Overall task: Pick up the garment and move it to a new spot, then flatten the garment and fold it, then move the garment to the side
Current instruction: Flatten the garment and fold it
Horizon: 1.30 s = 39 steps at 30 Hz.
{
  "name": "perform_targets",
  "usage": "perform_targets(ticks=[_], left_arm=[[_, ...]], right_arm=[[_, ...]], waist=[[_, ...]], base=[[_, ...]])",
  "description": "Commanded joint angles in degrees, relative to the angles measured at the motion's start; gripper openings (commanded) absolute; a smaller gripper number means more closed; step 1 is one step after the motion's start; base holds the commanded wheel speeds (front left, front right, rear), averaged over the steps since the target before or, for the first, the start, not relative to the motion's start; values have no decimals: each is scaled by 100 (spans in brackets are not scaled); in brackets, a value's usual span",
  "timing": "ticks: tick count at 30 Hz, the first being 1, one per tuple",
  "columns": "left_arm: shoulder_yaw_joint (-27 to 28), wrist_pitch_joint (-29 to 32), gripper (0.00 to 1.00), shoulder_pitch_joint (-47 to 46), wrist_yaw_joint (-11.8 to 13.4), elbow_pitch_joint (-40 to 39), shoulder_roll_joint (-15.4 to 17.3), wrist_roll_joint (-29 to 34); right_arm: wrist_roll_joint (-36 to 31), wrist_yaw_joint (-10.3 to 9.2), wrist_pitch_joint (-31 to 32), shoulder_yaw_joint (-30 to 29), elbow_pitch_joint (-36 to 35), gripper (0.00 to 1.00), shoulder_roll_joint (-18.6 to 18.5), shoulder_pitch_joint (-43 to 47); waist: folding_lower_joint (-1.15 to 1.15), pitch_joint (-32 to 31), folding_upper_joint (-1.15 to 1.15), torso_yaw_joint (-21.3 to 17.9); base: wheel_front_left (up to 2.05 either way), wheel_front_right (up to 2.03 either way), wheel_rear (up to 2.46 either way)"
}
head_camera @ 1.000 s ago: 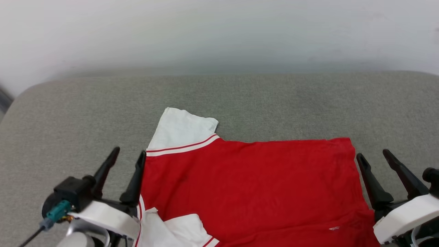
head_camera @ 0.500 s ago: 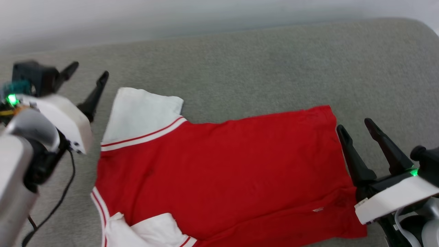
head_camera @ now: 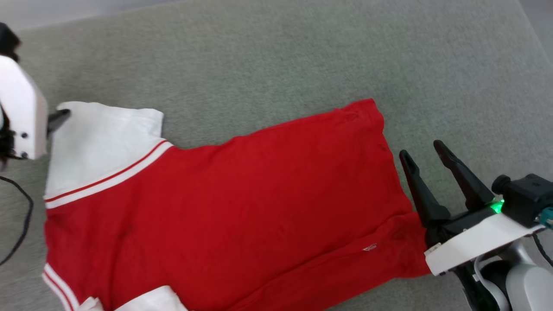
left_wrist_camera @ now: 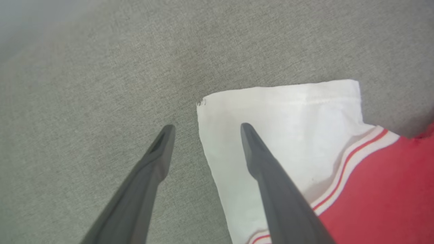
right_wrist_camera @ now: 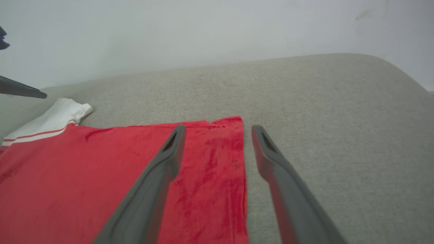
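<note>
Red thin-fabric jersey (head_camera: pixel 224 203), white sleeves, is lying flat on grey upholstery (head_camera: pixel 259 56). Left gripper (left_wrist_camera: pixel 207 126) and right gripper (head_camera: pixel 421 147) are hovering at its ends, wide open, empty. A shallow pinch risks slipping and bunching the fabric.

The garment (head_camera: pixel 224 203) lies flat on the cushion (head_camera: pixel 276 56). The left gripper (left_wrist_camera: pixel 205 127) is positioned over the outer edge of the sleeve (left_wrist_camera: pixel 288 115), at the left end. The right gripper (head_camera: pixel 421 148) is positioned at the garment's right edge.
</note>
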Motion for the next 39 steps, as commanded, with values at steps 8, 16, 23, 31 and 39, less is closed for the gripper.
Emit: perform_targets(ticks=[8, 16, 23, 31, 39], left_arm=[[31, 546, 100, -268, 377, 113, 173, -17], [-123, 962, 0, 13, 343, 208, 10, -320], [-133, 12, 0, -135, 164, 184, -12, 186], [-226, -626, 0, -110, -151, -263, -275, 227], [-157, -887, 0, 317, -115, -1492, -289, -5]], right_arm=[[55, -2, -80, 318, 72, 100, -103, -388], [97, -2, -135, 298, 148, 100, -100, -463], [-122, -2, 89, 173, 213, 100, -96, -400], [-120, -2, 984, 82, 107, 100, -666, -495], [376, -2, 3199, 134, 199, 100, -1815, -1153]], waist=[[-1, 436, -1, -321], [-1, 565, -1, -347], [-1, 363, -1, -122], [-1, -159, -1, 394], [-1, -355, -1, 903]], base=[[0, 0, 0], [0, 0, 0], [0, 0, 0], [0, 0, 0], [0, 0, 0]])
